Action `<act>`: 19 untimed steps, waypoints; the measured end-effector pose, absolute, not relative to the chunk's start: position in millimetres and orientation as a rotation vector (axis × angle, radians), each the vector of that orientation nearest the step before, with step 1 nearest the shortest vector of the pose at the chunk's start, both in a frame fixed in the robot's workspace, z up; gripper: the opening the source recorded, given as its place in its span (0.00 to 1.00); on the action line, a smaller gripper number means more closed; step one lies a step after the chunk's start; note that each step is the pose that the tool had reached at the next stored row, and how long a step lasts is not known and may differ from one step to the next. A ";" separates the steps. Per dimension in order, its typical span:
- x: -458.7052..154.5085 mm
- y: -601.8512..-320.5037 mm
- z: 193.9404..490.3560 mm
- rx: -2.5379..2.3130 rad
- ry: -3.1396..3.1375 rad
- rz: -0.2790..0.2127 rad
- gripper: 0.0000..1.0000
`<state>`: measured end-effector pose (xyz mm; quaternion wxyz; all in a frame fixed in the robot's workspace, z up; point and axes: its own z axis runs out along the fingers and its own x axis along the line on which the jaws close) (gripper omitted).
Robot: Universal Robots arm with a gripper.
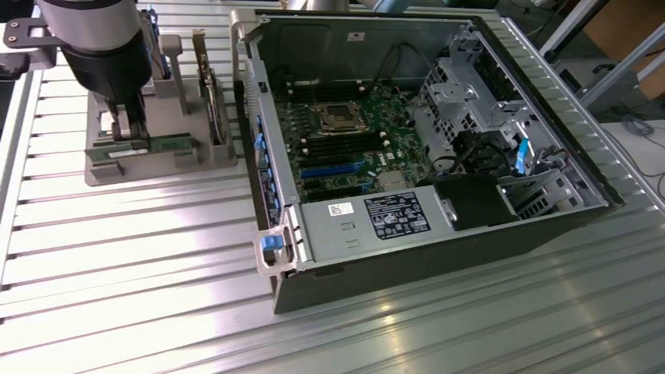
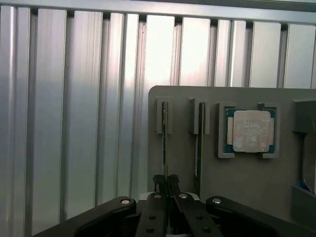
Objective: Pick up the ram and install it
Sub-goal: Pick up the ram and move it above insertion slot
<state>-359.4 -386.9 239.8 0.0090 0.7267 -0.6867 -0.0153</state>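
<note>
Jaws pinch the ram (image 1: 167, 146) (standing on edge) in its grey holder (image 2: 237, 177)

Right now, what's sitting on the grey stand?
The grey stand carries a square silver chip, the ram and another thin board, both on edge in slots. The gripper is shut on the ram, hiding the part it grips.

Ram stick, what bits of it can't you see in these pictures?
- Wrist view: the ram stands edge-on, so its chips and label are hidden; the gripper covers the part it pinches.
- Exterior view: the gripper hides a little of the ram's top edge; the green face and white label show below it.
- Wrist view: the print on the processor chip is too small to read.
- Wrist view: the grey holder is cut off by the picture's edge.
</note>
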 end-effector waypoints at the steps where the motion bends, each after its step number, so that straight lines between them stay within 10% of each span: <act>1: -359.4 -386.9 241.4 2.270 -2.145 -0.048 0.12; 19: -359.4 -386.9 256.1 2.270 -2.145 -0.048 0.12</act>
